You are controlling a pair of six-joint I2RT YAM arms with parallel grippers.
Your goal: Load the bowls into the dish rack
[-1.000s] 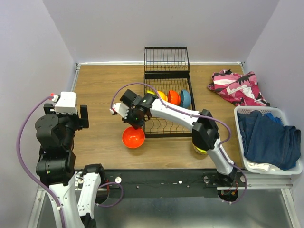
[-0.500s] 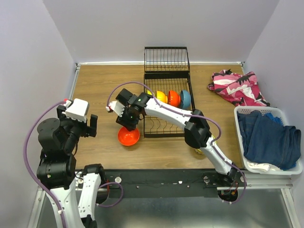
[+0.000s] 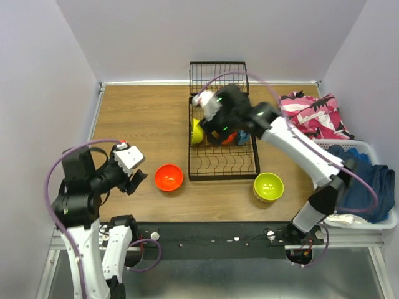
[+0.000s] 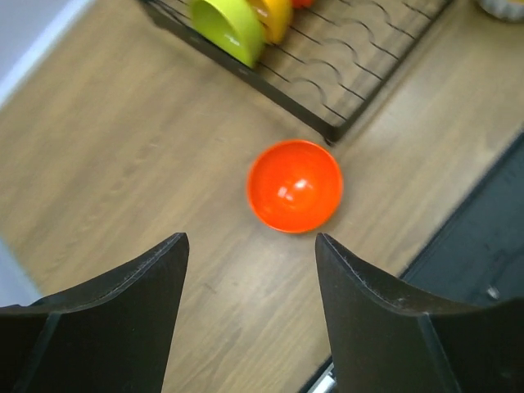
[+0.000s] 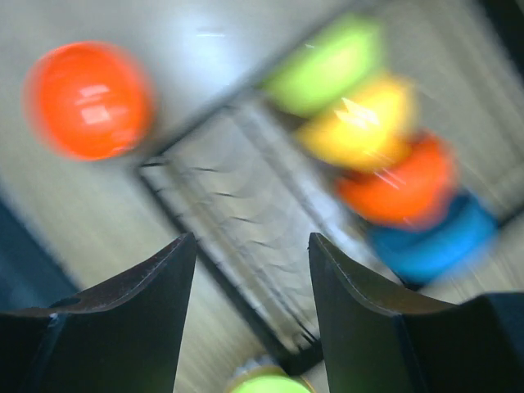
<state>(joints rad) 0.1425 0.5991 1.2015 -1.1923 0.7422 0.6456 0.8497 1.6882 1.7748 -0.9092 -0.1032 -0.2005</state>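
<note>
The black wire dish rack sits mid-table on the wooden table, with four bowls standing on edge in a row across its tines: from left to right, a lime green bowl, yellow bowl, orange bowl and blue bowl. A loose red-orange bowl rests upright just left of the rack's near corner, and a loose green bowl just near its right corner. The right gripper hovers over the racked bowls, jaws spread and empty, while the left gripper, also released, hangs left of the loose red-orange bowl.
</note>
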